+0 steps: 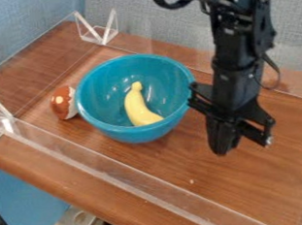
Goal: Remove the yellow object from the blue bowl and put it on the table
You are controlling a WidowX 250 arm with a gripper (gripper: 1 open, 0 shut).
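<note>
Table [119,175]: wood-grain, acrylic-walled. Blue bowl [100,97]: deep, glossy. Gripper [222,144]: clenched, empty, points down right of bowl, outside rim. Yellow object [140,105]: lies inside bowl; likely light, stiff, slick plastic; best pinch across mid-curve.

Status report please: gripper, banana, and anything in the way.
Gripper shut, empty, low over the table right of the bowl. Banana untouched in bowl. Nothing blocking the banana; round red-brown object sits left of bowl.
</note>
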